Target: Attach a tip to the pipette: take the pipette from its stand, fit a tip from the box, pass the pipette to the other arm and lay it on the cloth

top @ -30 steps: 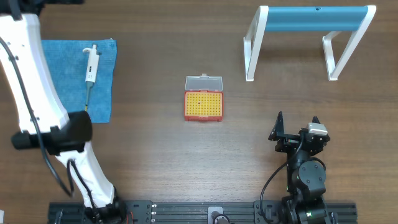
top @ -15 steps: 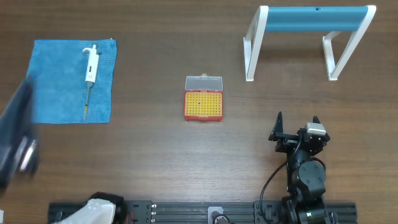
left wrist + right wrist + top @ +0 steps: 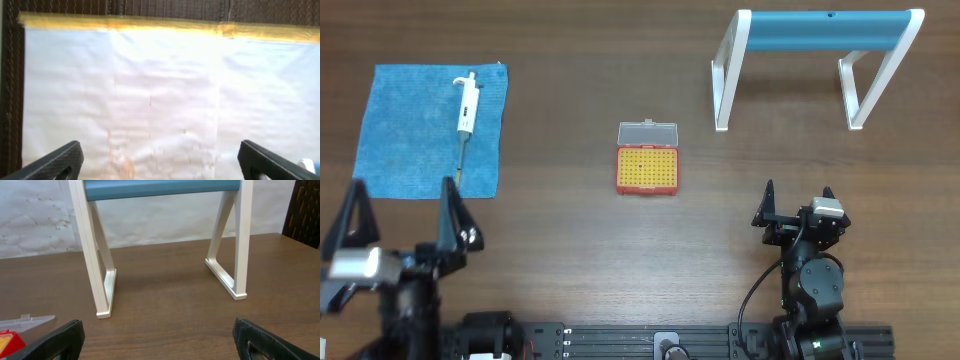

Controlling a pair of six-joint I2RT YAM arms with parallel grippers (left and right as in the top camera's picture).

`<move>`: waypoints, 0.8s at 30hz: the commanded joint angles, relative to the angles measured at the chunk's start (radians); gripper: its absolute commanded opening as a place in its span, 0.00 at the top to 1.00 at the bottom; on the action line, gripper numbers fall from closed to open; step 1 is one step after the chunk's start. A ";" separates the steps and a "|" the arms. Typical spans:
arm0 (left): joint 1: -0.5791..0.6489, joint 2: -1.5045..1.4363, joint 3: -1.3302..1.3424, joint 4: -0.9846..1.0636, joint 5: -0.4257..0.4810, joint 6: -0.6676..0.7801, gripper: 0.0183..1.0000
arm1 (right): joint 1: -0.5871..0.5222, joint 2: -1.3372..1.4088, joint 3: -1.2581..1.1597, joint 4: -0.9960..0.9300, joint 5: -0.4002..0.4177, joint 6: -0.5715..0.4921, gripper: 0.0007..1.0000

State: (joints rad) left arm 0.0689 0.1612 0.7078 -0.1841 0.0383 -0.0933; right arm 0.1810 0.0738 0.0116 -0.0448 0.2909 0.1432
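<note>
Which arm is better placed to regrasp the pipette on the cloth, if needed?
Left, probably. The left gripper sits right by the cloth's near edge, fingers open, with the pipette lying on it. The right gripper is across the table, past the tip box.

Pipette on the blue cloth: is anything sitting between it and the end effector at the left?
Nothing visible does. The pipette lies alone on the cloth. The left end effector, open, sits nearer the arm bases, with just cloth and bare table between them.
</note>
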 commanded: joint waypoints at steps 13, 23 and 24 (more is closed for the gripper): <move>-0.051 -0.157 -0.600 0.410 0.011 -0.076 0.00 | 0.006 -0.005 -0.008 0.002 0.015 -0.014 0.03; -0.050 -0.157 -0.702 0.226 0.019 -0.188 0.00 | 0.006 -0.005 -0.008 0.002 0.015 -0.014 0.03; -0.050 -0.157 -0.702 0.181 0.019 -0.188 0.00 | 0.006 -0.005 -0.008 0.002 0.015 -0.014 0.03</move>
State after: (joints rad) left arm 0.0223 0.0109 0.0063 0.0513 0.0494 -0.2604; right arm 0.1810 0.0746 0.0109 -0.0444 0.2909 0.1432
